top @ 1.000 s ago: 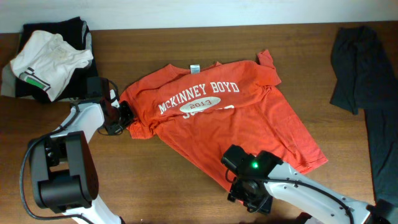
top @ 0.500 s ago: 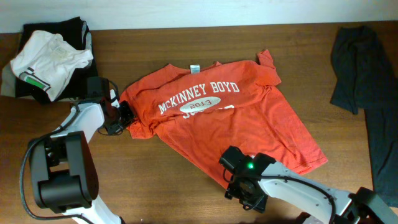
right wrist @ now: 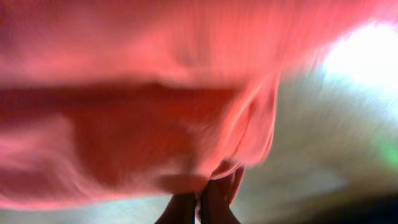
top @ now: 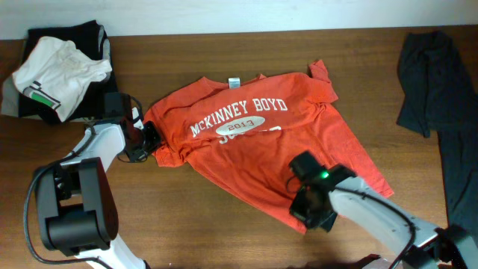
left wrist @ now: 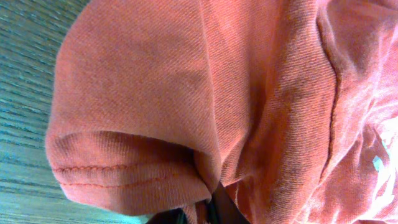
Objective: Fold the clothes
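I read "McKINNEY BOYD" and "2013" on the T-shirt (top: 284,149), spread mid-tabletop (top: 187,217). My left gripper (top: 149,140) pinches its sleeve hem. My right gripper (right wrist: 199,208) is clamped on the bottom hem toward the near edge, with bare wood beside both.

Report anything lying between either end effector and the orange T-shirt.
Nothing visible stands in the way. The left end effector pinches the orange T-shirt at its sleeve, and the right end effector pinches it at the lower hem.
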### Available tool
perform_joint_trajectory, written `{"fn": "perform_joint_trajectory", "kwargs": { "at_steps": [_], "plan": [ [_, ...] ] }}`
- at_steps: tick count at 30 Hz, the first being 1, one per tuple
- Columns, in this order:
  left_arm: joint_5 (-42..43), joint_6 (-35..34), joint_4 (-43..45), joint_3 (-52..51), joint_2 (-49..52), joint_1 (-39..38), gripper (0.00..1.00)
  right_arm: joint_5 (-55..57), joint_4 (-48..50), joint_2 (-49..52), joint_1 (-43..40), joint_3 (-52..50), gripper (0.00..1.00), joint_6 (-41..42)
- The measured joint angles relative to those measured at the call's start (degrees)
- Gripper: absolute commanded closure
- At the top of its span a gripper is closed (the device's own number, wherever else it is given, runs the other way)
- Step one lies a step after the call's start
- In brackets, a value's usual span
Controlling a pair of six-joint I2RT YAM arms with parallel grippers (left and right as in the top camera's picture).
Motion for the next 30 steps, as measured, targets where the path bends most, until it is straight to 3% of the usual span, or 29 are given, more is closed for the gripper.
{"fn": "perform_joint_trajectory", "kwargs": {
  "at_steps": [5,10,11,13,14,17,23,27,30],
  "plan": [
    [0.0,0.0,0.0,0.0,0.0,0.0,0.90,-0.5,0.8,0.0,-9.4,2.4,0.93,-7.7],
    [0.0,0.0,0.0,0.0,0.0,0.0,0.90,-0.3,10.9,0.0,-13.7,2.9,0.92,-13.9],
    [0.0,0.0,0.0,0.0,0.0,0.0,0.90,0.4,13.4,0.0,-14.0,2.9,0.83,-14.7],
    [0.0,0.0,0.0,0.0,0.0,0.0,0.90,1.8,17.3,0.0,-15.0,2.9,0.08,-15.4],
    [0.0,0.0,0.0,0.0,0.0,0.0,0.89,2.3,18.3,0.0,-15.6,3.1,0.01,-16.4],
    [0.0,0.0,0.0,0.0,0.0,0.0,0.89,3.6,13.7,0.5,-17.9,3.3,0.01,-20.0],
    [0.0,0.0,0.0,0.0,0.0,0.0,0.89,3.3,-7.3,-3.9,-20.2,9.9,0.00,-24.0],
    [0.0,0.0,0.0,0.0,0.0,0.0,0.89,0.3,-11.9,-4.4,-20.2,7.3,0.20,-27.6],
    [0.0,0.0,0.0,0.0,0.0,0.0,0.89,-1.4,-8.1,-4.3,-20.2,1.3,0.21,-28.6]
  ]
}}
